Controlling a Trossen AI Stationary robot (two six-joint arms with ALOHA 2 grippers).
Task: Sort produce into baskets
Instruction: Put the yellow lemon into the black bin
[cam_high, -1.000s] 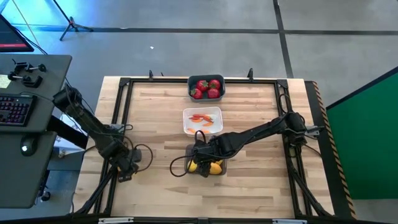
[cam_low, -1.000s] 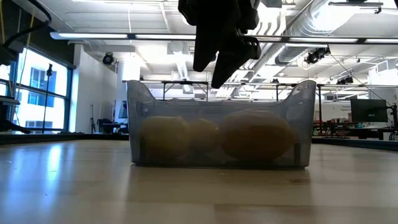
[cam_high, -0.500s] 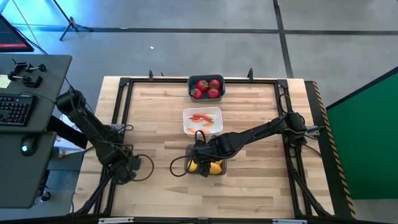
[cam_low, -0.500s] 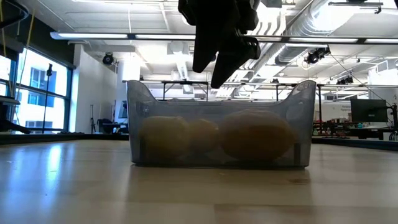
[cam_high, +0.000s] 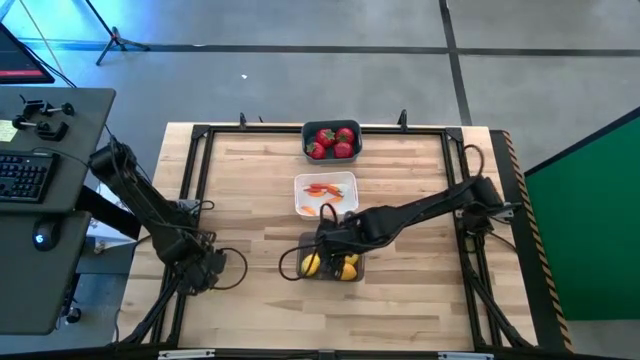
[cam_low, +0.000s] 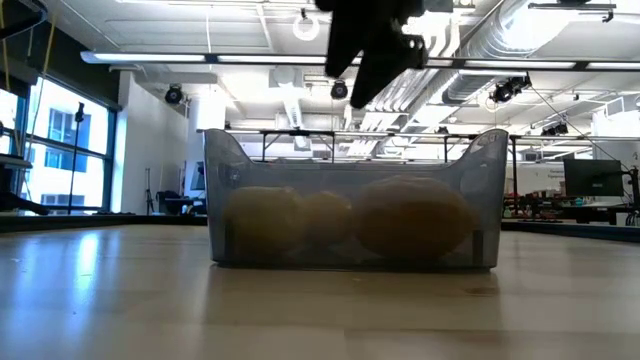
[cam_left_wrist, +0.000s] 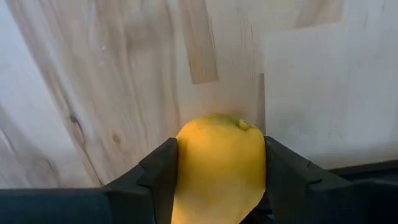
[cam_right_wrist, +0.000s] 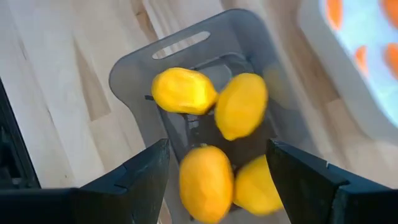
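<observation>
My left gripper is near the table's left near corner, shut on a yellow lemon. My right gripper hangs open and empty over the translucent dark grey basket, which holds several lemons. In the low view it hangs above that basket's rim. The white basket holds orange carrot pieces. The dark blue-grey basket at the far edge holds red strawberries. My left gripper pinches the lemon between its two fingers, one on each of its sides. The wooden table top shows beyond the lemon. I cannot tell whether the lemon is lifted clear.
The three baskets stand in a row down the table's middle, from the far edge toward the near edge. A black frame runs round the table's edges. Bare wood lies between my left gripper and the baskets. A desk with a keyboard stands off the table's left.
My right gripper has gone up, above the grey basket. My left gripper has shifted slightly toward the near edge.
</observation>
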